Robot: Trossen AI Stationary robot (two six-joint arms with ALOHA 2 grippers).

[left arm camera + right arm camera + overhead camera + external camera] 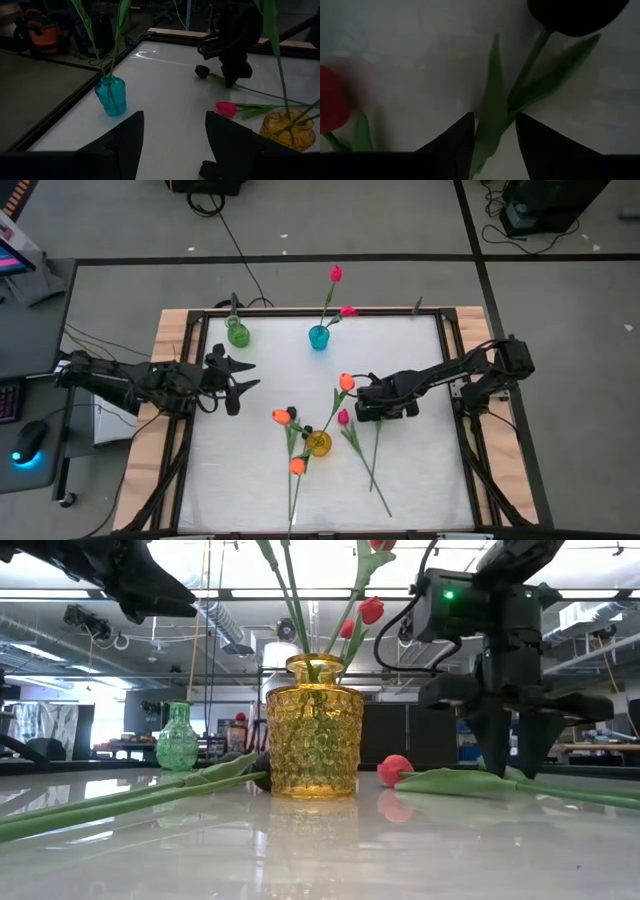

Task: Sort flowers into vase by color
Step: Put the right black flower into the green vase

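A black tulip (575,15) lies on the white table, its stem and leaf (492,125) running between the fingers of my right gripper (495,117). That gripper (362,406) points down at the table, open, fingers on either side of the leaf. A pink tulip (343,417) lies beside it. The yellow vase (319,443) holds orange tulips (346,382); black tulips lie by its base. The blue vase (318,337) holds two pink tulips (335,274). The green vase (237,333) stands far left. My left gripper (240,385) hovers open at the left.
A black frame (170,370) rims the table. The yellow vase (313,730) stands close to the right gripper (515,772), with the pink bud (395,768) between them. A long stem (110,802) lies across the near left. Bare table (165,95) lies between the blue vase and the right arm.
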